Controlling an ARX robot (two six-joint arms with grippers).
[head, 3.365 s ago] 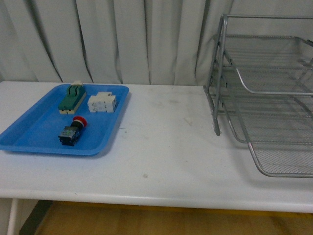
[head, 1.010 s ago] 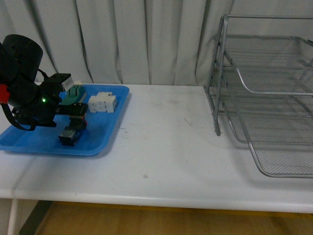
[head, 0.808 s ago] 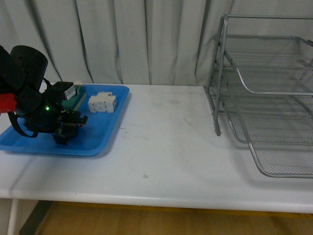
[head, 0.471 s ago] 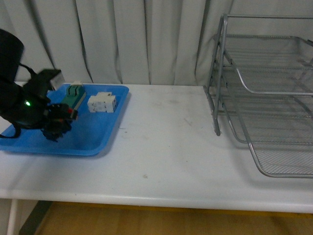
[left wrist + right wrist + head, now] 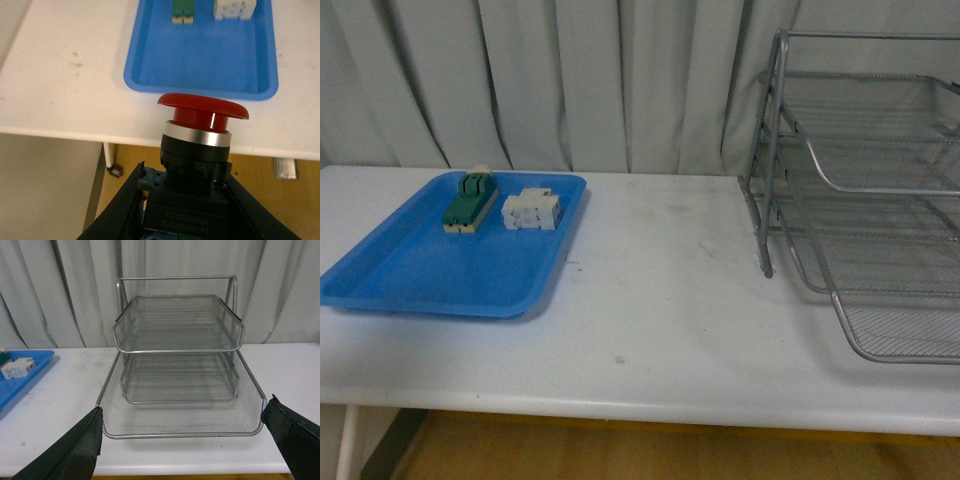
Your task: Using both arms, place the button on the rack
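In the left wrist view my left gripper (image 5: 182,212) is shut on the button (image 5: 200,145), which has a red mushroom cap, a silver ring, a black collar and a dark body. It is held high, off the near edge of the table, with the blue tray (image 5: 200,65) below and beyond it. The silver wire-mesh rack (image 5: 865,200) stands at the table's right; in the right wrist view the rack (image 5: 180,370) faces my open, empty right gripper (image 5: 182,440), its bottom tray slid out towards it. Neither arm shows in the front view.
The blue tray (image 5: 410,275) lies at the table's left, holding a green rectangular block (image 5: 468,200) and a white blocky part (image 5: 530,211). White curtains hang behind the table. The white table's (image 5: 660,300) middle lies between tray and rack.
My left arm came down onto the tray, closed on the button, lifted it out and withdrew leftward out of the front view. The spot where the button lay is now bare.
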